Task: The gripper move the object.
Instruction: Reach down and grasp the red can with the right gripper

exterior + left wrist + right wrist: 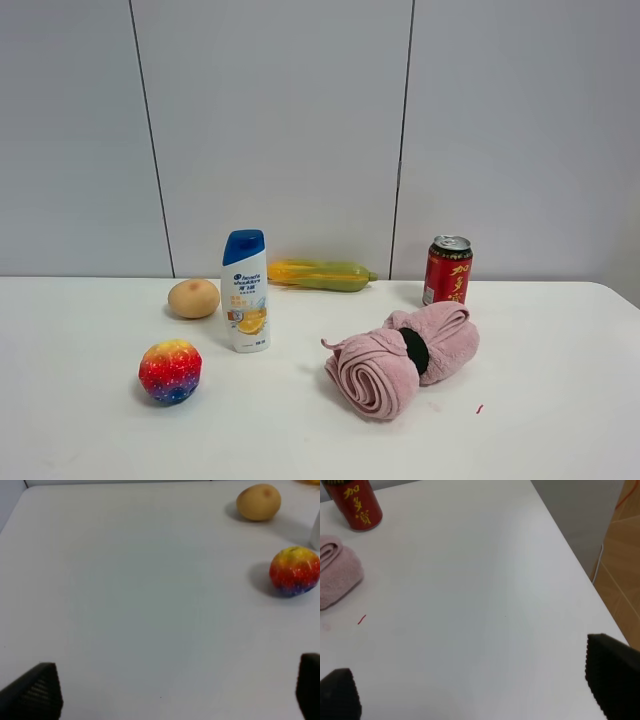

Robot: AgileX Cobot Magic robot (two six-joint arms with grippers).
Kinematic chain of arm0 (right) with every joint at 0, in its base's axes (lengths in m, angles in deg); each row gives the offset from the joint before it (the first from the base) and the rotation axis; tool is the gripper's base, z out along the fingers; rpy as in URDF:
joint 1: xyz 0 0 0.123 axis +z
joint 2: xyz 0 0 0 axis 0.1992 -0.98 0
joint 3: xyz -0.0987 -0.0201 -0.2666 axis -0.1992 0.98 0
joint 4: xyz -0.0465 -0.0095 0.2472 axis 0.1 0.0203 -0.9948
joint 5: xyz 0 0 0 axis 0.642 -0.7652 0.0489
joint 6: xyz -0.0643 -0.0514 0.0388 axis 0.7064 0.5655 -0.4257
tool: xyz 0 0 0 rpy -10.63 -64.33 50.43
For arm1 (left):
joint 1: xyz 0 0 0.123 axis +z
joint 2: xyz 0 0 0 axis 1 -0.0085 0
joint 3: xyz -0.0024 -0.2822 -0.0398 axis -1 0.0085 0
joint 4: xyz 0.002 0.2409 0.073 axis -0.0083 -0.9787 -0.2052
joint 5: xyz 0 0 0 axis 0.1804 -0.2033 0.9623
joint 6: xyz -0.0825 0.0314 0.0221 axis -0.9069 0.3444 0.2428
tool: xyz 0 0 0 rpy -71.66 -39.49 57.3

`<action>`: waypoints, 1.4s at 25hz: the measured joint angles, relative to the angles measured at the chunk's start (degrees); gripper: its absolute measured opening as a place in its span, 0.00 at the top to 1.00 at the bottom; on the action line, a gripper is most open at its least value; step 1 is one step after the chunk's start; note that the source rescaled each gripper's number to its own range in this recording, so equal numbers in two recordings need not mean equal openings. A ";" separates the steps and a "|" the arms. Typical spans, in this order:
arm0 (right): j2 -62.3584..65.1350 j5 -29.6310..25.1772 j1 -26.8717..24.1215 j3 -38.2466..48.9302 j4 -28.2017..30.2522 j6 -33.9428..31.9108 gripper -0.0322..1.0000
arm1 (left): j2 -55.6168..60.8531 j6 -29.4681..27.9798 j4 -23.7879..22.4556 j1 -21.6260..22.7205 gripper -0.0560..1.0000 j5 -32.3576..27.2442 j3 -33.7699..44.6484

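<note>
Both apart, empty: left claw (175,695), right claw (470,692); red can (447,271) near table (560,340) back edge, bare surface rightward.

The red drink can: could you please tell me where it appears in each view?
Exterior high: red can right of centre, behind the pink towel.
Left wrist: not in it.
Right wrist: at the frame edge, top cropped, beyond the towel.
Shared landmark: the pink towel.
</note>
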 joint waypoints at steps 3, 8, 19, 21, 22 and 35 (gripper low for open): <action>0.00 0.00 0.00 0.00 0.00 0.11 0.00 | 0.00 0.00 0.00 0.00 0.00 0.00 0.00; 0.00 0.00 0.00 0.00 -0.67 0.11 0.00 | 0.00 0.00 0.00 0.00 0.00 0.00 0.00; -4.55 0.41 0.00 -9.28 -1.20 0.63 0.00 | 0.00 0.00 0.00 0.00 0.00 0.00 0.00; -7.82 0.72 0.00 -11.87 -1.38 2.58 0.00 | 0.00 0.00 0.00 0.00 0.00 0.00 0.00; -9.80 1.05 0.00 -12.87 -1.38 3.41 0.00 | 0.00 0.00 0.00 0.00 0.00 0.00 0.00; -31.35 28.03 0.00 -15.48 -7.54 7.01 0.00 | 0.00 0.00 0.00 0.00 0.00 0.00 0.00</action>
